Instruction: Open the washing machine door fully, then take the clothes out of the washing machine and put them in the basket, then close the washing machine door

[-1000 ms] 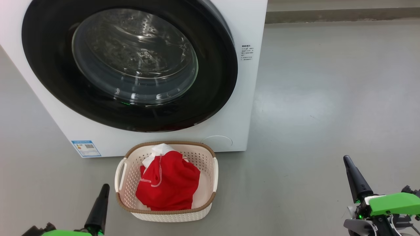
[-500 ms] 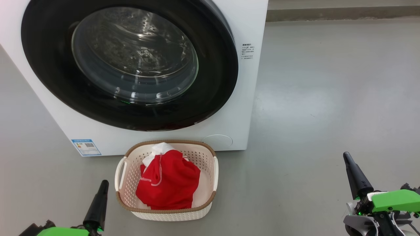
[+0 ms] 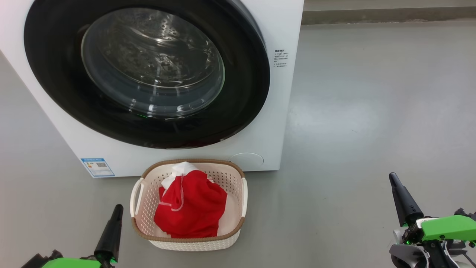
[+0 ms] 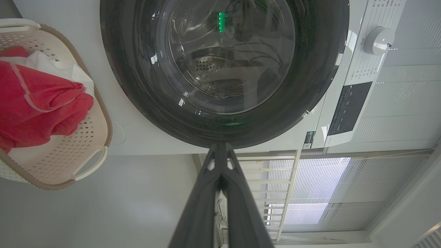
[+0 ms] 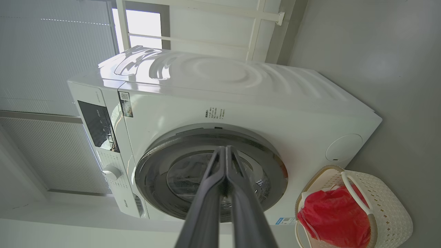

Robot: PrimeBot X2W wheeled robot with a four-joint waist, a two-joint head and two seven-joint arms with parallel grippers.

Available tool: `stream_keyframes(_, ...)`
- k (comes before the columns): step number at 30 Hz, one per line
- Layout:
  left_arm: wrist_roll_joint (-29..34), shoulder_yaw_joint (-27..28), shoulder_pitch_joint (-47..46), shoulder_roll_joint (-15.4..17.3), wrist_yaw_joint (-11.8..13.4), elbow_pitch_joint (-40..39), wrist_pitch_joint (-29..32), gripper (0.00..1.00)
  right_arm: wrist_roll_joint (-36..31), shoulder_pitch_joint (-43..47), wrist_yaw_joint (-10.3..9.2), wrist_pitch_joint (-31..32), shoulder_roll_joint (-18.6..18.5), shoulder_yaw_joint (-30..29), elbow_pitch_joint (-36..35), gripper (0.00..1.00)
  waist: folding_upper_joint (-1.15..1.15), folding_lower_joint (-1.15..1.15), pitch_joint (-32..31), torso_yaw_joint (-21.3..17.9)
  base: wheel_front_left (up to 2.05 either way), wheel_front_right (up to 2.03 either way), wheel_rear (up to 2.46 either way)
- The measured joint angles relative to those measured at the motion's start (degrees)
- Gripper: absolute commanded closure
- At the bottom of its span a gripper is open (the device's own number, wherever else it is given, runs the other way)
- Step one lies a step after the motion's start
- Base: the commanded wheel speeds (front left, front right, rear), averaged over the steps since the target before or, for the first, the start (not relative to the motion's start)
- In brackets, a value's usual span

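The white washing machine [image 3: 282,93] [image 5: 241,103] stands ahead with its round black-rimmed door [image 3: 147,72] [image 4: 224,69] [image 5: 210,175] shut flat against the front. Red clothes [image 3: 189,208] [image 4: 38,106] [image 5: 332,217] with a white drawstring lie in the cream basket [image 3: 238,227] [image 4: 89,151] [image 5: 389,210] on the floor before the machine. My left gripper [image 3: 118,208] [image 4: 220,146] is shut and empty, low and left of the basket. Far to the basket's right, my right gripper [image 3: 392,176] [image 5: 225,148] is shut and empty too.
Grey floor [image 3: 353,111] stretches right of the machine to a low wall base [image 3: 386,16]. A blue label [image 3: 97,167] sits at the machine's lower left. The control panel and dial [image 4: 379,39] are at the machine's top.
The view shifted slightly in the first half second; both grippers rose a little in it. Nothing has moved since.
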Motion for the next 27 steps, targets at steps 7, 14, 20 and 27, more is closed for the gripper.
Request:
stream_keyframes(7,0.0,0.0,0.0,0.0,0.0,0.0,0.0,1.00,0.0,0.0,0.00,0.0,0.0,0.0,0.0,1.00,0.00,0.00,0.0,0.0,0.00,0.00,0.00)
stream_keyframes(14,0.0,0.0,0.0,0.0,0.0,0.0,0.0,1.00,0.0,0.0,0.00,0.0,0.0,0.0,0.0,1.00,0.00,0.00,0.0,0.0,0.00,0.00,0.00)
stream_keyframes(20,0.0,0.0,0.0,0.0,0.0,0.0,0.0,1.00,0.0,0.0,0.00,0.0,0.0,0.0,0.0,1.00,0.00,0.00,0.0,0.0,0.00,0.00,0.00)
stream_keyframes(27,0.0,0.0,0.0,0.0,0.0,0.0,0.0,1.00,0.0,0.0,0.00,0.0,0.0,0.0,0.0,1.00,0.00,0.00,0.0,0.0,0.00,0.00,0.00)
